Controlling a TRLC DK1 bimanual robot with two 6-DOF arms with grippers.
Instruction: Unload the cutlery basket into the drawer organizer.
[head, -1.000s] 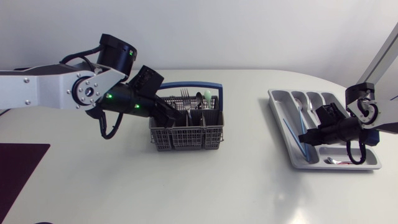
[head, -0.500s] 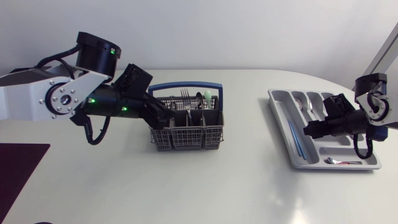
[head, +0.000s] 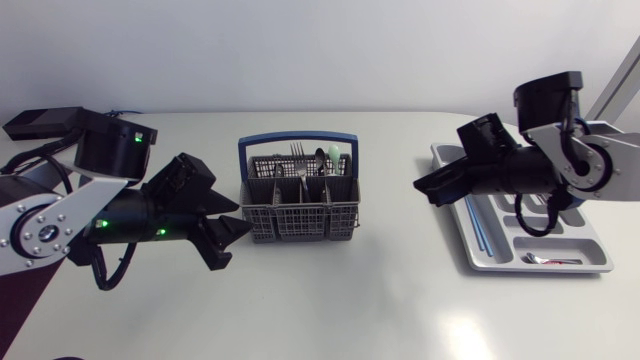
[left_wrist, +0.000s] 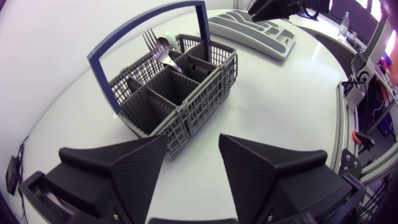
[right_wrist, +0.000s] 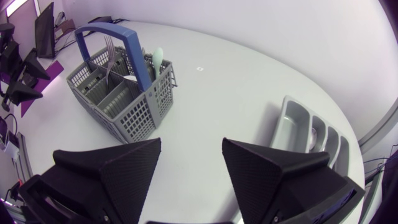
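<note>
The grey cutlery basket (head: 300, 205) with a blue handle stands mid-table, holding forks (head: 297, 152) and a pale green utensil (head: 333, 153) in its far cells. My left gripper (head: 226, 236) hovers open and empty just left of it; in the left wrist view the basket (left_wrist: 177, 87) lies ahead of the spread fingers (left_wrist: 134, 171). The grey drawer organizer (head: 590, 262) lies at the right with two thin blue sticks (head: 478, 225) and a spoon (head: 545, 260) in it. My right gripper (head: 430, 185) is open and empty, off the organizer's left end, facing the basket (right_wrist: 121, 93).
Bare white table lies between the basket and the organizer (right_wrist: 305, 134), and in front of both. A dark mat (head: 25, 270) lies at the front left edge. The right gripper (left_wrist: 273, 7) shows beyond the organizer (left_wrist: 252, 25) in the left wrist view.
The left gripper pulled back out of the basket, leftward and toward the front. The right gripper opened, left the blue sticks in the organizer, rose and swung left toward the basket.
</note>
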